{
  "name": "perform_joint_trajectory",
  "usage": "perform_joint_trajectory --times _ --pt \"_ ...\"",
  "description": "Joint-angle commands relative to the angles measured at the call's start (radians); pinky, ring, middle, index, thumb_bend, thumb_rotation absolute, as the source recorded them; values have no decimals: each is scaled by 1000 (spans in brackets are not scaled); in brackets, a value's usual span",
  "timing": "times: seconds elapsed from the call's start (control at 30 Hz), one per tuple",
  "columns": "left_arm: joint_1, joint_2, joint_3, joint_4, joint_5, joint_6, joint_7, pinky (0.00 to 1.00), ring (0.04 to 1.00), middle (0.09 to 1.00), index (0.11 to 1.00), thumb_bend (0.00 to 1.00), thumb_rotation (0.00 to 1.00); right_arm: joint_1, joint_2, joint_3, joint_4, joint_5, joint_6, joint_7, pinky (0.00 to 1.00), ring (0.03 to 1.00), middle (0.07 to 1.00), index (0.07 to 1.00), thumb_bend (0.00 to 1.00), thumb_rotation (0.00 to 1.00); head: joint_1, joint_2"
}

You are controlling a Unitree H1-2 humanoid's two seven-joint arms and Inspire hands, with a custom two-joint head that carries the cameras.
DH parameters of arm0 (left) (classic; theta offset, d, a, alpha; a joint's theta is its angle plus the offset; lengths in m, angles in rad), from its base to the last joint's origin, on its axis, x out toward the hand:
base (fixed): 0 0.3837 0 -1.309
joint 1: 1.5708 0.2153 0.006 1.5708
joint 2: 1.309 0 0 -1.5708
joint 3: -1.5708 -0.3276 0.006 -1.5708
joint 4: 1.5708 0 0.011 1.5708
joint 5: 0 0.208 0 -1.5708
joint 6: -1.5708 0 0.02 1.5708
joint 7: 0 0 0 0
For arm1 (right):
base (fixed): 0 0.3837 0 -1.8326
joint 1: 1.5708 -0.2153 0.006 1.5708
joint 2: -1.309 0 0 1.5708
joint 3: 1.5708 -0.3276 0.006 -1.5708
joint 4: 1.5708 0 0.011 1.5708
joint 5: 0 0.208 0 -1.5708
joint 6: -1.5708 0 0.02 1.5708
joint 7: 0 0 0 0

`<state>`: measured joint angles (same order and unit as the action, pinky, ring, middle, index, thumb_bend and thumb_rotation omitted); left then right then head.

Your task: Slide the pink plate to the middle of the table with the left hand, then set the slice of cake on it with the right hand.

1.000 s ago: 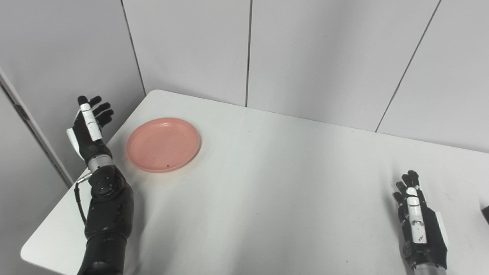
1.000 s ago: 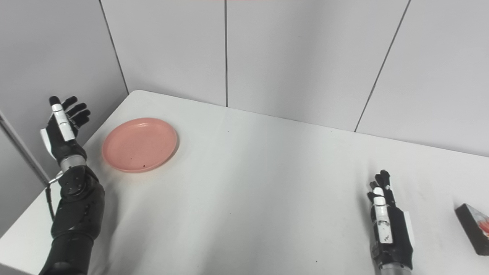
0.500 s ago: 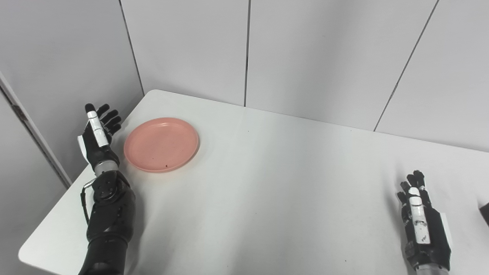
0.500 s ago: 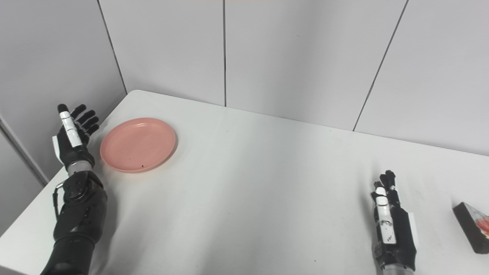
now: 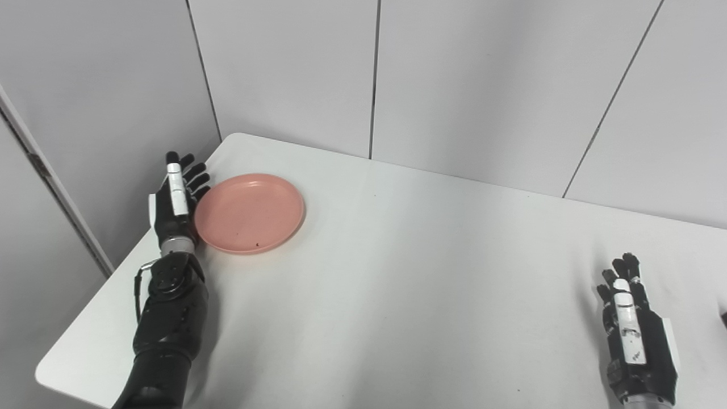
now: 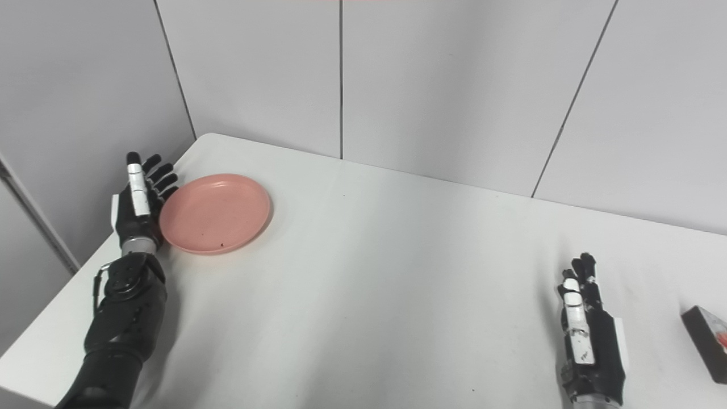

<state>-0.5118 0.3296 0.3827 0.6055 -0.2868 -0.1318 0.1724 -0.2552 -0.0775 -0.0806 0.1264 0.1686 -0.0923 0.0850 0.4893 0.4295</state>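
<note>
A pink plate [image 5: 250, 211] lies near the table's far left corner. My left hand [image 5: 175, 203] stands open on edge right beside the plate's left rim, fingers pointing away from me, at or almost at the rim. A dark slice of cake [image 6: 708, 341] with a red-and-white top sits at the right edge in the right eye view; the left eye view catches only a sliver of it. My right hand [image 6: 588, 329] rests open on the table at the lower right, a short way left of the cake, holding nothing.
The white table [image 5: 397, 272] has a rounded left edge and far left corner close to my left hand. Grey wall panels [image 5: 375, 74] stand behind the table's far edge.
My left hand has moved right, from off the table's left side to the plate's left rim. The camera has shifted slightly. My right hand has stayed put.
</note>
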Motion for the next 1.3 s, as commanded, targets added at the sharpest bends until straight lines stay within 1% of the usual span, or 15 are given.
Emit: perform_joint_trajectory --times 0.0,0.13,0.2,0.3,0.4,0.47,0.53,0.7,0.8,0.87,0.97,1.13,1.27 --pt "-15 12 -24 -10 15 32 -33 801 815 807 800 905 1000 -18 -4 -4 -27 4 -20 3 1000 1000 1000 1000 418 792 -1 0" --pt "-18 11 -49 -4 16 39 -52 818 830 822 817 899 1000 -17 -4 -4 -30 6 -15 4 1000 1000 1000 1000 430 778 -2 3" --pt "-21 8 -55 0 7 42 -68 829 842 834 827 902 1000 -15 -4 -3 -35 2 -10 1 1000 1000 1000 1000 438 777 -3 4" --pt "-23 0 -58 -9 -13 51 -97 839 841 835 832 882 1000 -14 -2 -2 -41 3 -6 1 1000 1000 1000 1000 432 778 -6 6" --pt "-27 -10 -63 -11 -29 56 -125 830 833 828 825 882 1000 -11 -3 2 -50 -6 2 -2 1000 1000 1000 1000 435 786 -9 9" --pt "-31 -18 -70 -12 -35 58 -146 822 828 824 820 881 1000 -12 -2 1 -49 1 7 1 1000 1000 1000 1000 441 768 -9 9" --pt "-33 -25 -71 -15 -47 60 -165 819 827 823 817 884 1000 -13 -2 2 -51 2 12 2 1000 1000 1000 1000 448 774 -15 12" --pt "-40 -58 -91 -40 -62 76 -206 836 830 822 815 883 1000 -11 -4 11 -60 -15 15 2 1000 1000 1000 1000 457 791 -27 15" --pt "-43 -80 -110 -58 -58 86 -223 805 809 800 796 887 1000 -12 -4 16 -64 -24 22 -1 1000 1000 1000 1000 457 801 -33 17" --pt "-44 -93 -124 -64 -56 89 -238 806 811 802 797 894 1000 -14 -4 18 -61 -25 23 -1 1000 1000 1000 1000 464 806 -35 17" --pt "-44 -109 -139 -76 -58 100 -259 812 815 805 799 903 1000 -16 -3 19 -52 -43 16 -8 1000 1000 1000 1000 474 815 -49 20" --pt "-37 -137 -171 -113 -45 133 -264 804 805 795 785 907 1000 -22 -7 20 -15 -53 -13 -3 1000 1000 1000 1000 464 828 -61 23" --pt "-32 -159 -203 -132 -40 161 -285 806 809 802 789 910 1000 -28 -10 21 11 -58 -34 1 1000 1000 1000 1000 512 863 -65 25"
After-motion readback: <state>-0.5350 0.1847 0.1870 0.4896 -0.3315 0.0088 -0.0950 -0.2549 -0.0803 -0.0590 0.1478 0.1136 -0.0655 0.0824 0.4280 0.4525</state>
